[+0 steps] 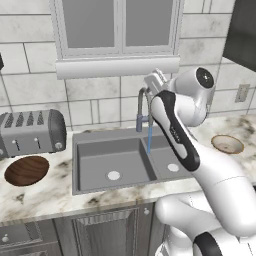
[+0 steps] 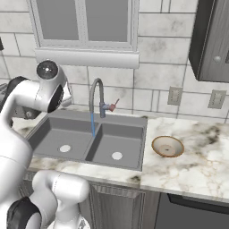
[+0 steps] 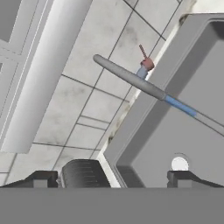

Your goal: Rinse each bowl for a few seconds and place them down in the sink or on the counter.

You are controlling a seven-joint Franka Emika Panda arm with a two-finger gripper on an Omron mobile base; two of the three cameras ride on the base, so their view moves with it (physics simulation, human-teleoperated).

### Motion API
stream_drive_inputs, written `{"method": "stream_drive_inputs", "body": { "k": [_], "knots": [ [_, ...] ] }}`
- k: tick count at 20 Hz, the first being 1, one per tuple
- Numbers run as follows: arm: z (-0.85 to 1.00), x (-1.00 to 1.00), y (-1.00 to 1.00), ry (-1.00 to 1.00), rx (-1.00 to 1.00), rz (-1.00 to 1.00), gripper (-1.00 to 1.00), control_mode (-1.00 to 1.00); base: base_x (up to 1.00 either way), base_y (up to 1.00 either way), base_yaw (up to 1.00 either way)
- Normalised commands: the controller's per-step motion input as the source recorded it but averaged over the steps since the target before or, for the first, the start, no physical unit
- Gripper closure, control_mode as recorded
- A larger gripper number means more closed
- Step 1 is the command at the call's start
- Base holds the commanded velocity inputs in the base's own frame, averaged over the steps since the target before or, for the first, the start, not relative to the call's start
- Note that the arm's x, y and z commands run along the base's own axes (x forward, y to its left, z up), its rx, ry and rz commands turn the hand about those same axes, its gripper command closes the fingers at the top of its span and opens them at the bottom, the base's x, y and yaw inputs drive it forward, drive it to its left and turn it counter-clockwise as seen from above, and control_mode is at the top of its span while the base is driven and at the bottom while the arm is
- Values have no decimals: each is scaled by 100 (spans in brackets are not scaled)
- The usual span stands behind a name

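My end effector (image 3: 111, 178) is spread wide and holds nothing; in the hand view its two dark tips stand well apart, looking along the tiled wall toward the tap (image 3: 131, 78) and the sink (image 3: 175, 131). Water (image 1: 149, 140) is running in a thin blue stream into the basin near the divider. Neither bowl is rinsed yet, I judge. The dark wood-grain bowl (image 1: 27, 170) sits on the tabletop (image 1: 40, 195) left of the sink, just in front of the toaster (image 1: 31, 132). The pale tan bowl (image 2: 167, 146) rests on the tabletop right of the sink. To do this well I should drop onto one rim, one finger inside, one outside. My hand is probably above the sink's left side, though the arm hides it.
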Motion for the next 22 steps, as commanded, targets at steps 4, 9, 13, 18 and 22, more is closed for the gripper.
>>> {"method": "stream_drive_inputs", "body": {
  "k": [4, 9, 13, 18, 22],
  "knots": [
    [-20, -1, 28, 2, 3, 2, -100, -100, 0, 0, 0],
    [-22, -2, 24, 2, 4, 4, -100, -100, 0, 0, 0],
    [-20, -2, 25, 3, 4, 5, -100, -100, 0, 0, 0],
    [-19, -3, 30, 2, 2, 6, -100, -100, 0, 0, 0],
    [-15, -1, 35, 3, 0, 9, -100, -100, 0, 0, 0]
  ]
}}
